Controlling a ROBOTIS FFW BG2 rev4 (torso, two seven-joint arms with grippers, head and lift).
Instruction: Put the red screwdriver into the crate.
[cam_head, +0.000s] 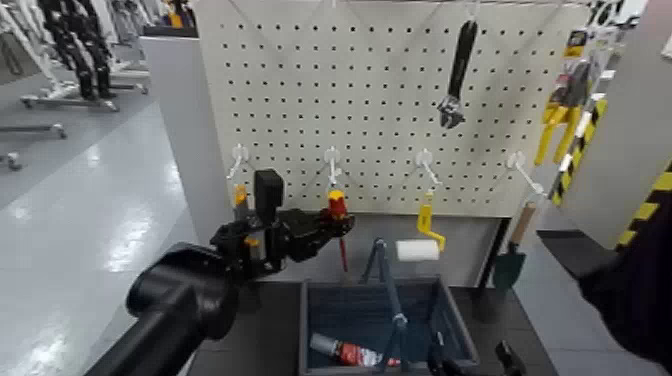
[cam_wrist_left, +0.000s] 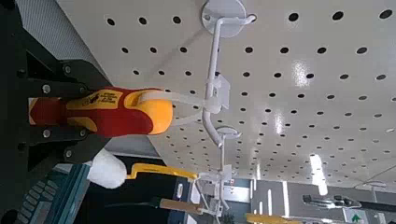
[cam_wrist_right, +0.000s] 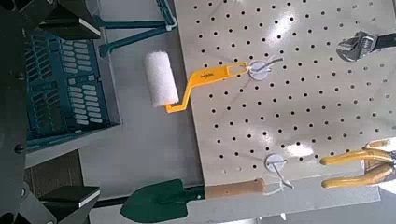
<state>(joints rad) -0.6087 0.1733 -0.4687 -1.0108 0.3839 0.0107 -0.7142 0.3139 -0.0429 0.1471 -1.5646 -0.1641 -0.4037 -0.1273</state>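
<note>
While the left hand (cam_head: 335, 222) clamps the red screwdriver (cam_head: 338, 208) at its hook (cam_head: 333, 160), the crate (cam_head: 322, 300) sits below.

Between the left jaws, the red screwdriver (cam_wrist_left: 103, 112) shows only its handle; its shaft sticks out below them. The crate (cam_head: 385, 325) is cut off below.

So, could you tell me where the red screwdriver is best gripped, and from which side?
Grip the screwdriver by its thick red-and-yellow handle, not the thin shaft. It hangs upright from a hook with the handle on top, and the pegboard blocks the rear, so come from the front. The left end effector is at the handle now.
</note>
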